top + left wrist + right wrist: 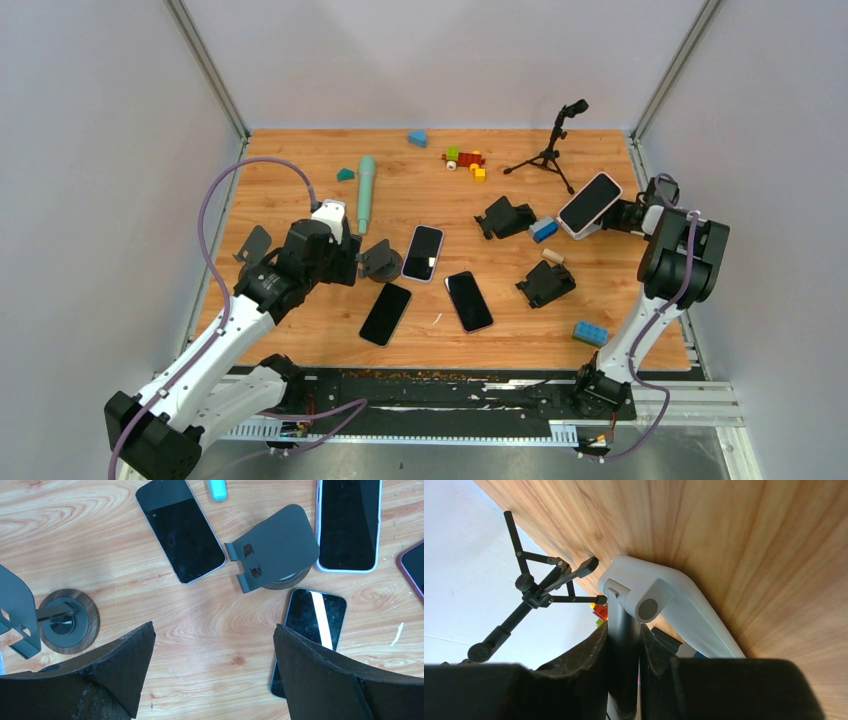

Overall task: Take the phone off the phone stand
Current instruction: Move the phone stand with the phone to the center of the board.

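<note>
A white-cased phone (589, 203) leans tilted on a white phone stand (659, 600) at the right edge of the table. My right gripper (626, 215) is shut on the stand's arm; in the right wrist view the grey arm is between the fingers of the gripper (624, 630), just below the stand's hinge. My left gripper (350, 262) is open and empty and hovers over bare wood (214, 630). An empty dark stand (275, 547) on a round base sits just ahead of it.
Four phones lie flat on the table (423, 252) (386, 313) (469, 300). Another dark stand (252, 243) is at the left. Two black stands (505, 216) (545, 283), a teal microphone (366, 190), a tripod (548, 150), blue bricks (590, 333) and small toys (465, 160) lie around.
</note>
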`<state>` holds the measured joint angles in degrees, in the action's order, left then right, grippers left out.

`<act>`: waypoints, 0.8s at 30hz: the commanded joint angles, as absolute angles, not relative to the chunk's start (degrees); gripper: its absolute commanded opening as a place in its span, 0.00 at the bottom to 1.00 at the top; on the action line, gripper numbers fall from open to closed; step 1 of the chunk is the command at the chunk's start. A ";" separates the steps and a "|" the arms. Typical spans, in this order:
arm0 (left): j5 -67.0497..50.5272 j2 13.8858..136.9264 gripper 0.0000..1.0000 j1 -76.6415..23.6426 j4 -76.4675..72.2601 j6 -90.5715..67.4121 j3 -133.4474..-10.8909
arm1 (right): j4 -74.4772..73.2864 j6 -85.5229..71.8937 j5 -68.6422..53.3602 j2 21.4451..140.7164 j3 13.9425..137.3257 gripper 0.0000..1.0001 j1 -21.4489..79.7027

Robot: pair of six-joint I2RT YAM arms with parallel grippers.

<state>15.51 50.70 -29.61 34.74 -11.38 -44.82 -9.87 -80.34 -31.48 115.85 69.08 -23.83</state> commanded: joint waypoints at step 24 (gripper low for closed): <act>15.27 51.37 0.95 -29.80 34.37 -10.99 -45.18 | -17.49 -72.31 -30.23 115.05 62.24 0.20 -17.12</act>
<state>15.53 51.37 -29.61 34.98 -11.38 -44.82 -8.86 -76.34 -30.98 114.48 66.50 -20.58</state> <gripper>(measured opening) 0.953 0.232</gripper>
